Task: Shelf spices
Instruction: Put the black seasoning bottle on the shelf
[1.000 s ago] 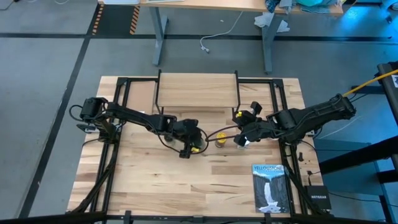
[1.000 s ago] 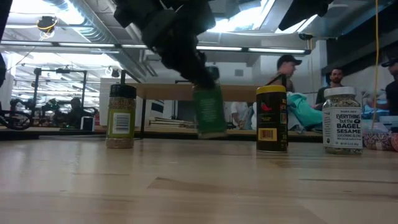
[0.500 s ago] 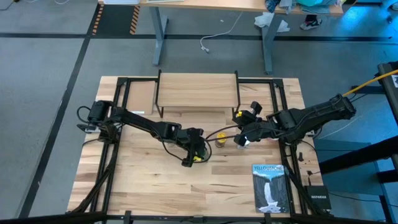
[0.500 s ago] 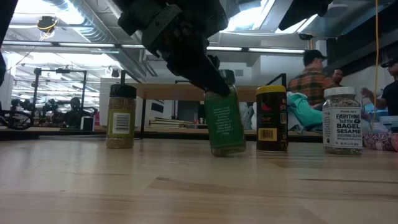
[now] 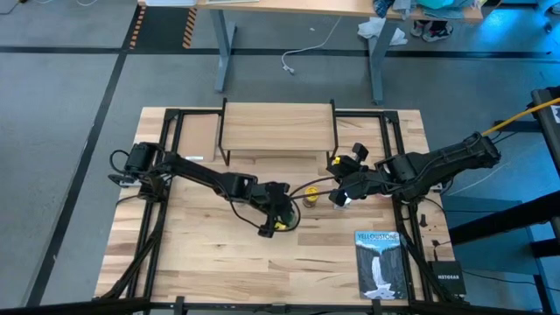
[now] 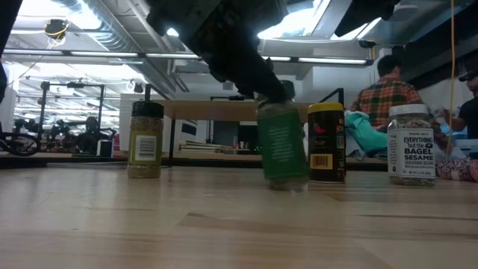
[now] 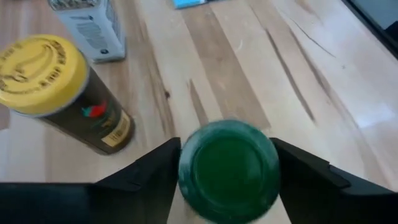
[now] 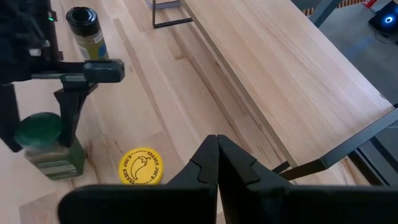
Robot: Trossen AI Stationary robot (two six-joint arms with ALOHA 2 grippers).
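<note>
Table (image 5: 219, 262): broad wooden top, book (image 5: 381, 262) at the near right corner. Shelf (image 5: 278, 124) stood at the far middle, plank bare, no jar on it yet.

Left arm reached in toward the table's centre. Left gripper (image 7: 227, 165) sat over the green jar (image 6: 282, 146), one finger either side of the lid. Fingers looked to bracket it rather than pinch; could not tell whether the jar was gripped or let go. Jar stood about upright on the table, just beside the yellow-lidded jar (image 6: 326, 142).

Right gripper (image 8: 217, 163) hung near the shelf's right front leg, fingers pressed together, holding nothing.

Dark-lidded jar (image 6: 146, 138) stood apart to one side, white-lidded jar (image 6: 411, 142) to the other.

Handling, by judgement: jars small, rigid, probably light; smooth sides may slip and a tall narrow body tips easily. Best hold is across the body just under the lid, squarely, so it lifts upright.
</note>
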